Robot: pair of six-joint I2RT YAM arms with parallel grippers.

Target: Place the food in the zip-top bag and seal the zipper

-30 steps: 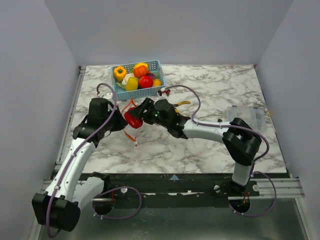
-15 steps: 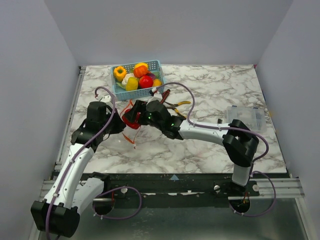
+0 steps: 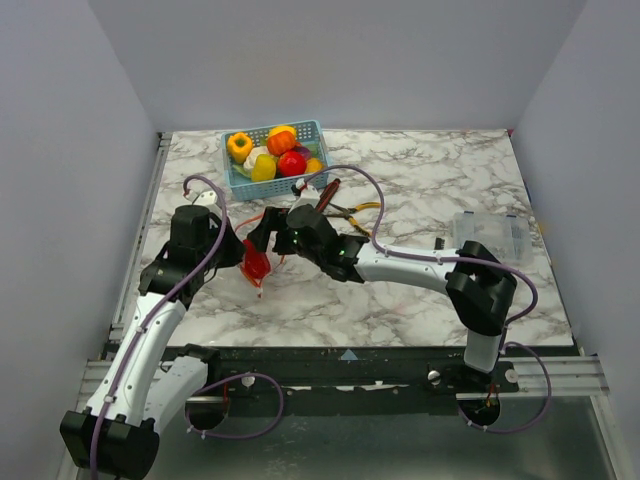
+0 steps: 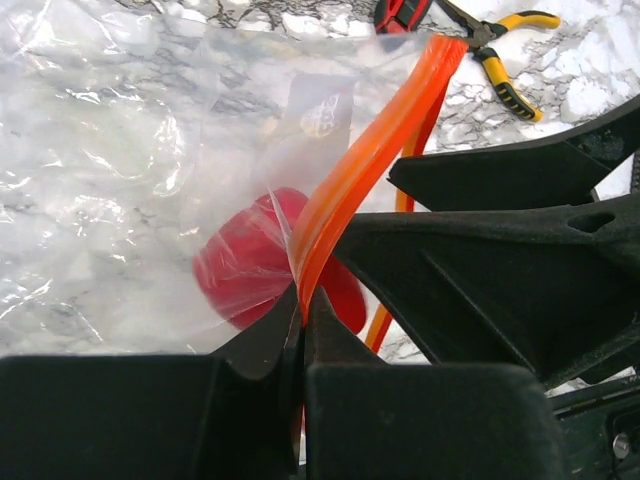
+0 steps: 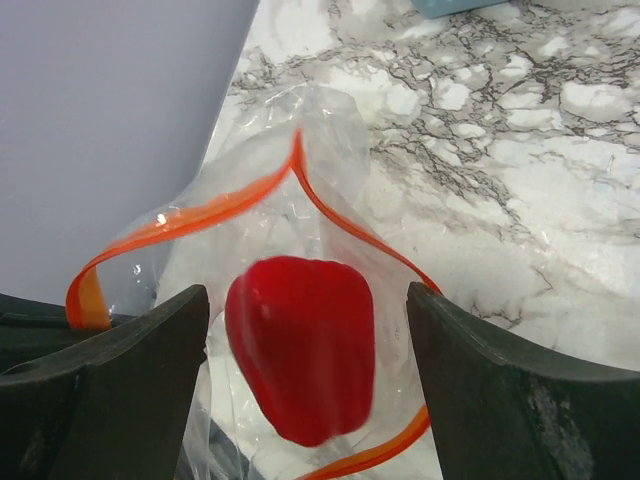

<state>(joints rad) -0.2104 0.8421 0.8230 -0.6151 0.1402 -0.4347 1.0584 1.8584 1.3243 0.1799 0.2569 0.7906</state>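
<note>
1. Pinching the orange zipper [image 4: 370,150] is the left gripper's [image 4: 300,320] job. Its jaws are pressed together on the strip, lifting one lip of the zip-top bag [image 4: 110,150] off the marble table [image 3: 420,290].
2. My right gripper [image 5: 305,300] hangs over the bag's mouth with its jaws spread wide. The red bell pepper [image 5: 300,360] sits between them, touching neither as far as I can see. It is inside the loop the zipper makes and behind the clear film.
3. I judge the step in hand to be getting the right gripper clear without dragging the bag. I would back straight out along the line of the fingers with the jaws left wide, so neither tip snags the strip on either side.
4. The left pinch should stay firm and unmoved. If it slackens, I expect the mouth to fold shut and the next piece to have no opening.
5. The rest of the toy fruit and vegetables [image 3: 290,162] lies in the blue basket [image 3: 275,186] at the far edge, near the bag but not touching it. My next reach goes there.
6. The pliers [image 3: 345,208] lie on the table beside the right arm, so I would travel above them.
7. The zipper gapes open, so sealing looks a long way off.
</note>
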